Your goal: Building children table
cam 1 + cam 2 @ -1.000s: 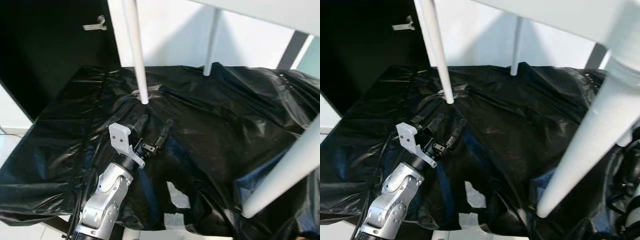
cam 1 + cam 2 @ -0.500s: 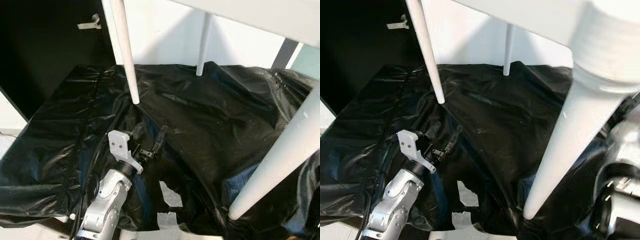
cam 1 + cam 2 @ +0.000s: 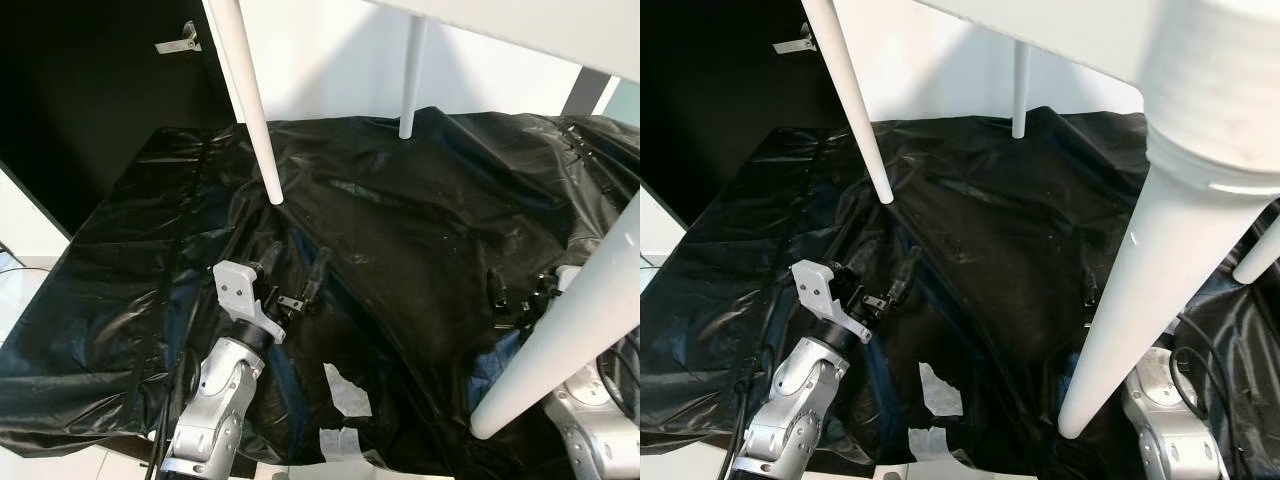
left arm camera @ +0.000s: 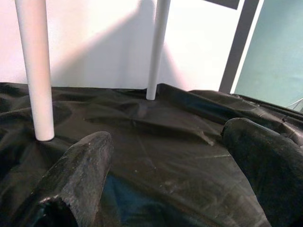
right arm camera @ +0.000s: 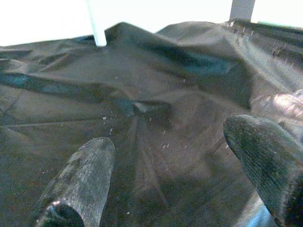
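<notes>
Black plastic sheeting (image 3: 420, 230) covers the whole work surface, crumpled and glossy, with a torn patch near the front edge showing the pale surface beneath. White wall behind; dark door (image 3: 100, 90) with a metal handle (image 3: 177, 40) at far left.

Children's table (image 3: 1200, 60), white, stands over the sheeting on its tapered legs. Far-left leg (image 3: 250, 100) and far leg (image 3: 410, 75) touch down on the plastic. Near leg (image 3: 1160, 260) is large in the foreground on the right.

Left gripper (image 3: 295, 280) hovers low over the sheeting, fingers apart and empty, pointing toward the far-left leg, which stands just ahead of the fingertips, not touching. Left wrist view: both legs upright beyond the spread fingers (image 4: 80, 175).

Right gripper (image 3: 520, 295) sits low just beside the near leg, partly hidden behind it; fingers (image 5: 80, 175) spread wide, holding nothing, plastic beneath.
</notes>
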Controlling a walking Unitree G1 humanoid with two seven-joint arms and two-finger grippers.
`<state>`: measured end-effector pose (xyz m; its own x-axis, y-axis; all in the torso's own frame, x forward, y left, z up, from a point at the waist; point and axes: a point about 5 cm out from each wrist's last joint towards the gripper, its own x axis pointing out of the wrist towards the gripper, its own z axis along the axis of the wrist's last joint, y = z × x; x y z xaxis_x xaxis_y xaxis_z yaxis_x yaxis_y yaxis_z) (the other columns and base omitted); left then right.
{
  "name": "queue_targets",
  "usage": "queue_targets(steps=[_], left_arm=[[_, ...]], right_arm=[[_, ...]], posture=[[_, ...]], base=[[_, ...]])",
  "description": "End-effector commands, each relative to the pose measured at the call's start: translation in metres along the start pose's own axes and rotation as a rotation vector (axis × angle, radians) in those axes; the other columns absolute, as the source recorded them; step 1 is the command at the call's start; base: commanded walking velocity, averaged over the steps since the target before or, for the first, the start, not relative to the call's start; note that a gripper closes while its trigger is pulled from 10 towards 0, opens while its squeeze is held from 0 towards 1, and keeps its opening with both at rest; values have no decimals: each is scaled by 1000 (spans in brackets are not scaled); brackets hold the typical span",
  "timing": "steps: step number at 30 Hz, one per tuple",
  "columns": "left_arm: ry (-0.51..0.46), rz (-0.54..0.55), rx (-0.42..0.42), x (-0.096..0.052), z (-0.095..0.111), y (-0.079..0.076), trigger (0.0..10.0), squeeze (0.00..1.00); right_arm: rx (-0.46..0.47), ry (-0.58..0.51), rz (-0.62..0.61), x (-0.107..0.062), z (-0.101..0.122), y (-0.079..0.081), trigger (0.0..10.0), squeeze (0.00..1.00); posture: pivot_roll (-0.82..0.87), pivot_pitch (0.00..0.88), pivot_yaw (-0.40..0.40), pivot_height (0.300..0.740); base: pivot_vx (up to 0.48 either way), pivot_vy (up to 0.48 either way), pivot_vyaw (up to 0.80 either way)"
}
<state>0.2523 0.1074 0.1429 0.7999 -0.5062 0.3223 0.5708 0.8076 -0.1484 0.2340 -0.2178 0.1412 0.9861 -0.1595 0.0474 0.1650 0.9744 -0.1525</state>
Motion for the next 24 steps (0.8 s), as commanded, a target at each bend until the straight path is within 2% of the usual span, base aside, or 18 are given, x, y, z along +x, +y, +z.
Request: queue_targets(steps=[1, 4, 6, 8, 11, 14, 20, 24], left_arm=[[-5, 2, 30, -3, 0, 4, 10000, 0], [-17, 30, 53, -6, 1, 6, 10000, 0], [-19, 104, 95, -17, -4, 10, 10000, 0], [-19, 139, 111, -20, -6, 13, 10000, 0], [38, 234, 131, -36, -17, 23, 10000, 0], [58, 289, 146, -45, -20, 26, 10000, 0], [53, 312, 139, -48, -21, 21, 10000, 0], [27, 347, 110, -44, -21, 20, 10000, 0]], right_arm=[[-29, -15, 16, -5, 3, -2, 10000, 0], [-69, -34, 38, -17, 6, -2, 10000, 0], [-61, -72, 34, -27, 8, 4, 10000, 0], [-52, -80, 33, -29, 8, 7, 10000, 0], [-45, -73, 36, -32, 3, 9, 10000, 0], [-30, -58, 62, -36, -5, 14, 10000, 0], [10, -95, 62, -37, -4, 22, 10000, 0], [30, -112, 24, -34, -3, 20, 10000, 0]], posture=[[-20, 0, 63, 740], [-2, 0, 45, 740], [14, 0, 33, 740], [14, 0, 33, 740], [32, 0, 29, 740], [49, 0, 28, 740], [50, 0, 24, 740], [47, 0, 13, 740]], base=[[0, 0, 0], [0, 0, 0], [0, 0, 0], [0, 0, 0], [0, 0, 0], [0, 0, 0], [0, 0, 0], [0, 0, 0]])
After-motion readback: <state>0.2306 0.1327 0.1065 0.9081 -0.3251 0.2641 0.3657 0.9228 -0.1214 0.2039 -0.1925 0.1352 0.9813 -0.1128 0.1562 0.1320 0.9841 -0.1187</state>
